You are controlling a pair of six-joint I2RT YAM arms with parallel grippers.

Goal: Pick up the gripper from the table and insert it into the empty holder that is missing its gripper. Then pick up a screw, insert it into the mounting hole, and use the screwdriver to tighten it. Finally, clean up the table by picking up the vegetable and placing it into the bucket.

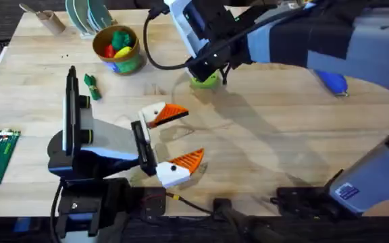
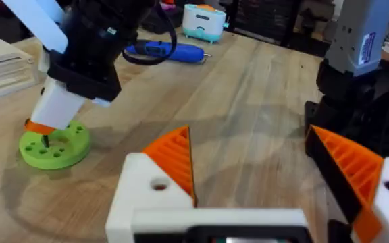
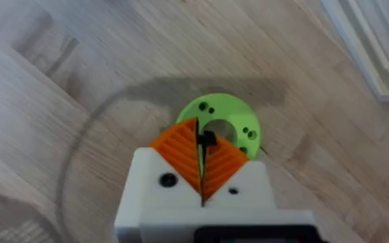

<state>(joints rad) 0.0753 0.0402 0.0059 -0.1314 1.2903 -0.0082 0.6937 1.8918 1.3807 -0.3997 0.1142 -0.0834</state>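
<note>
Orange-padded right gripper (image 3: 201, 156) pinches a screw (image 3: 208, 140) over the green ring (image 3: 216, 116).

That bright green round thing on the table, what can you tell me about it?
The green ring is a flat, lime-green disc that looks like plastic, with a large round hole in the middle and small holes dotted around its face. It lies flat on the wooden table, toward the far side. The right gripper sits directly over it, orange pads pressed together on a small dark screw held above the ring's centre hole.
</note>
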